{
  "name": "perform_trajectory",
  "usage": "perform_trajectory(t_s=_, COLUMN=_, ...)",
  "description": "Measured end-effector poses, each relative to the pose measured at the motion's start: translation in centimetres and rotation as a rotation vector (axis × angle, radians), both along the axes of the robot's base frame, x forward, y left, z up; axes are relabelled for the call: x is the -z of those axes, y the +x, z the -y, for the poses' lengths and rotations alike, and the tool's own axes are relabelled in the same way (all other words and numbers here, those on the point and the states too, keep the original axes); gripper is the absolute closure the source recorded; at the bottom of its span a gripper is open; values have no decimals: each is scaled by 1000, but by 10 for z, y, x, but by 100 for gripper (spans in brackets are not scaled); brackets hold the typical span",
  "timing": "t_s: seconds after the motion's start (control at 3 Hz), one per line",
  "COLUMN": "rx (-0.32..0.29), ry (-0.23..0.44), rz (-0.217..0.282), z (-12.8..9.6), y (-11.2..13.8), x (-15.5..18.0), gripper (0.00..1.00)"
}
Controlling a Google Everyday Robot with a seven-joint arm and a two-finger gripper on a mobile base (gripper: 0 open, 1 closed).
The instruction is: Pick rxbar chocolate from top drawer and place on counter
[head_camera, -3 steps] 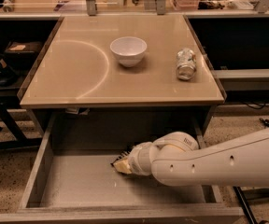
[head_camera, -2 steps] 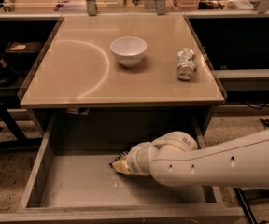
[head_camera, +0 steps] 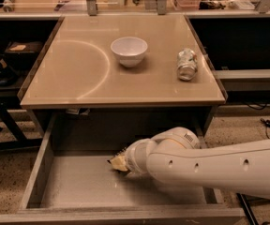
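The tool [head_camera: 118,162] sits low inside the open drawer [head_camera: 74,186], near the middle, on a white arm [head_camera: 210,168] reaching in from the right. I cannot tell whether it is apart or together, and the bar cannot be made out. On the surface [head_camera: 69,74] are a bowl [head_camera: 129,50] and, apart to its right, a can [head_camera: 187,63].

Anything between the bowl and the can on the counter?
No, bare counter between bowl and can in the camera view; gripper is down in the top drawer.
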State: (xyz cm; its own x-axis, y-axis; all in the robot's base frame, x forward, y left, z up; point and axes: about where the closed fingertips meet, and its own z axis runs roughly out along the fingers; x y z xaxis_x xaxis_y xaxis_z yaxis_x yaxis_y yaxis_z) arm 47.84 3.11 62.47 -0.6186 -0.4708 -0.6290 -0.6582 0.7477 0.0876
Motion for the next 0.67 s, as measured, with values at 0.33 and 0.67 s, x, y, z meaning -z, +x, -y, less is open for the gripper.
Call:
perform_trajectory(t_s=0.33, rx=43, ry=24, rz=-33, z=5, y=8, x=-27, gripper=100)
perform_trajectory(t_s=0.67, rx=88, ry=71, rz=-70, z=28, y=21, x=-68, gripper=100)
